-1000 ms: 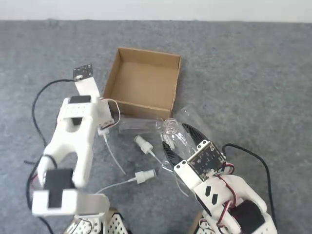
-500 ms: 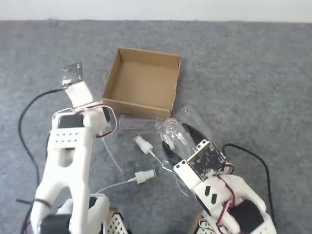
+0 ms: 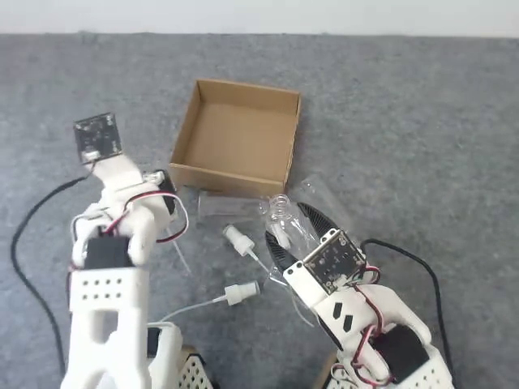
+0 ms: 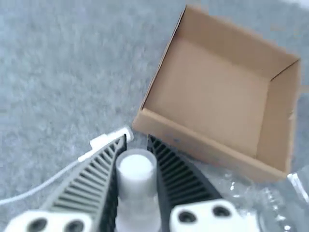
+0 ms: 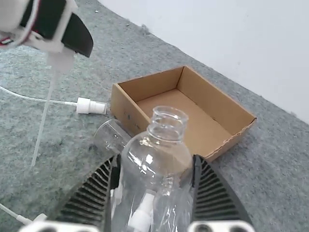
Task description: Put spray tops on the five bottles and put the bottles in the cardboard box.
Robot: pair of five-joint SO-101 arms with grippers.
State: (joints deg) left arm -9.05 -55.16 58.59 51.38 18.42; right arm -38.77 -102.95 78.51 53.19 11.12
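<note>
My left gripper [image 3: 162, 194] is shut on a white spray top [image 4: 136, 174], held above the carpet just off the cardboard box's [image 3: 235, 134] near left corner; its thin tube [image 5: 44, 116] hangs down. The open box [image 4: 217, 96] has nothing in it. My right gripper [image 3: 290, 227] is shut on a clear uncapped bottle [image 5: 157, 142], neck pointing toward the box [image 5: 193, 108]. Another clear bottle [image 3: 220, 204] lies along the box's near wall. Two loose spray tops [image 3: 238, 237] [image 3: 242, 290] lie on the carpet between the arms. A third spray top [image 4: 108, 140] lies under my left gripper [image 4: 136, 140].
Grey carpet covers the floor. More clear bottles [image 3: 324, 194] lie to the right of the box, close to my right gripper [image 5: 154, 162]. Black cables trail beside both arm bases. A pale wall runs along the far edge.
The left arm has risen straight up, lifting the spray top away from the lying bottle. The right arm has shifted slightly left with its bottle.
</note>
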